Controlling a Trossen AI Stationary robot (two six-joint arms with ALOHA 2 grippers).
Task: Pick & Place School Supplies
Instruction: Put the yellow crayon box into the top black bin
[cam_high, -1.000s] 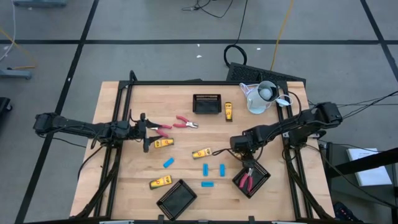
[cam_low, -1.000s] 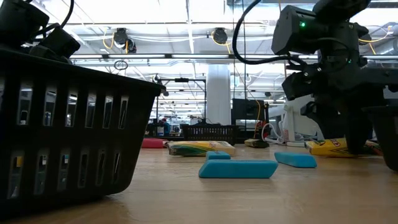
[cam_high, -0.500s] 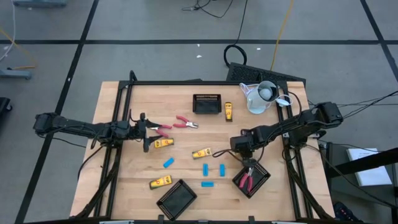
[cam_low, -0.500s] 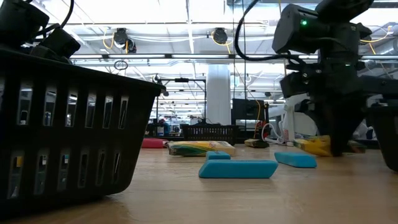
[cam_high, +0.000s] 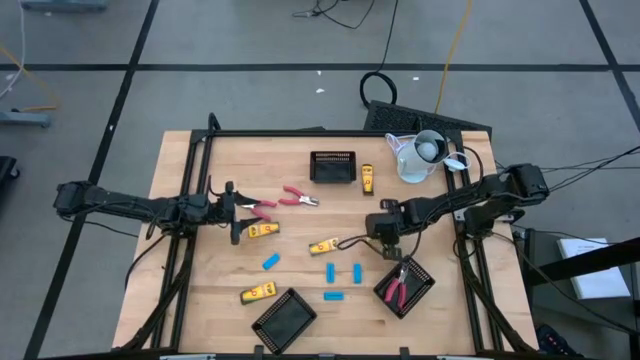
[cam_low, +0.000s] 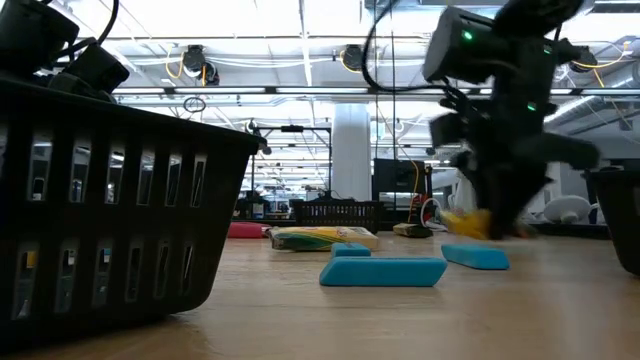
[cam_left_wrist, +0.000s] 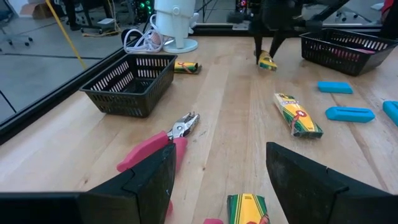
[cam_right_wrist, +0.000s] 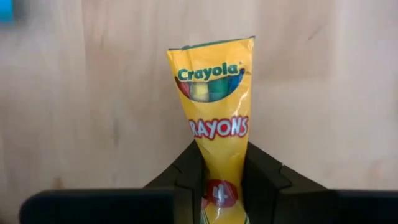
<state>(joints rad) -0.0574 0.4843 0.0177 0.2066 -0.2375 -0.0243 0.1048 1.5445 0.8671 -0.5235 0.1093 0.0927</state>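
Two arms are over the worktop (cam_high: 200, 290), only one at work. The right gripper (cam_high: 372, 236) has its jaws clamped on the end of a yellow Crayola crayon pack (cam_right_wrist: 214, 124), which sticks out ahead of the jaws; in the low view the pack (cam_low: 466, 222) appears clear of the wood, so I judge it lifted. The pinch at one end leaves the pack's length free, presumably so it can be lowered lengthwise into a tray. That arm reaches in low from the worktop's right edge, elbow bent, wrist turned toward the centre. The mesh tray (cam_high: 404, 284) holding red-handled pliers (cam_high: 397, 291) lies near and in front of the jaws; the empty tray at the back is a likelier drop point.

The left gripper (cam_high: 236, 213) waits with jaws apart, arm stretched flat from the left edge. Just ahead of those jaws lie more red-handled pliers (cam_left_wrist: 157, 142) and another crayon pack (cam_left_wrist: 247, 208). Blue erasers (cam_high: 343, 273) lie loose between the two grippers.
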